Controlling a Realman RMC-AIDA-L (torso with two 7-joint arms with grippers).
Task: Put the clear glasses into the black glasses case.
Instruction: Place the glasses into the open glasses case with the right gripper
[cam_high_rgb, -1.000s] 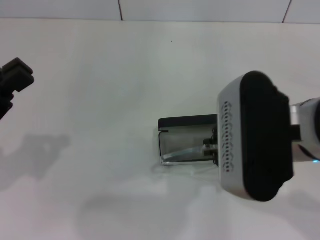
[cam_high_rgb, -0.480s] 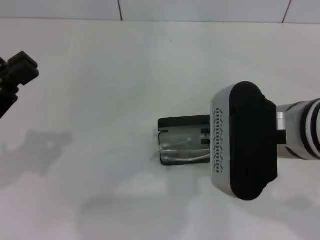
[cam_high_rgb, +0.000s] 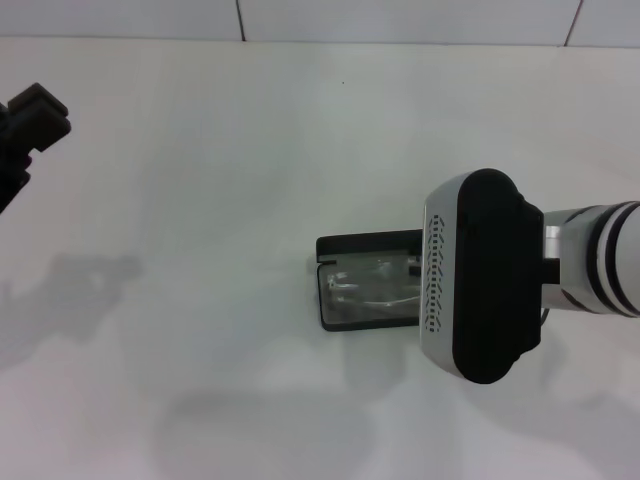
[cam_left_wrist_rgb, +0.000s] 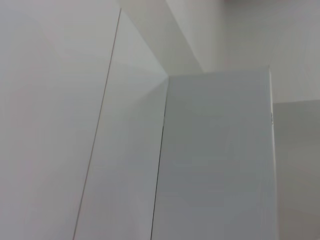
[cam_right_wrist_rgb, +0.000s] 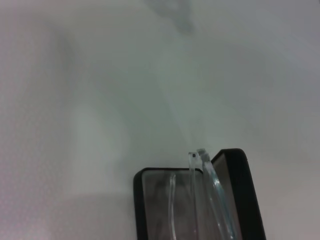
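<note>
Fingers of the right gripper (cam_high_rgb: 415, 290) hidden behind its wrist housing: grip cannot be told.
Glasses (cam_high_rgb: 370, 296) over the open case (cam_high_rgb: 365, 245) on the white table (cam_high_rgb: 220, 200). Left gripper (cam_high_rgb: 25, 130) idle, well apart at the table's left edge.

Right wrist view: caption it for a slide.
Transparent plastic clear glasses over the open slim matte black glasses case on a white table.

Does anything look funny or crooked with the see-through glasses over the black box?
Not really. The clear glasses are over the open black glasses case, though whether the gripper is holding them cannot be told. Nothing looks broken.
</note>
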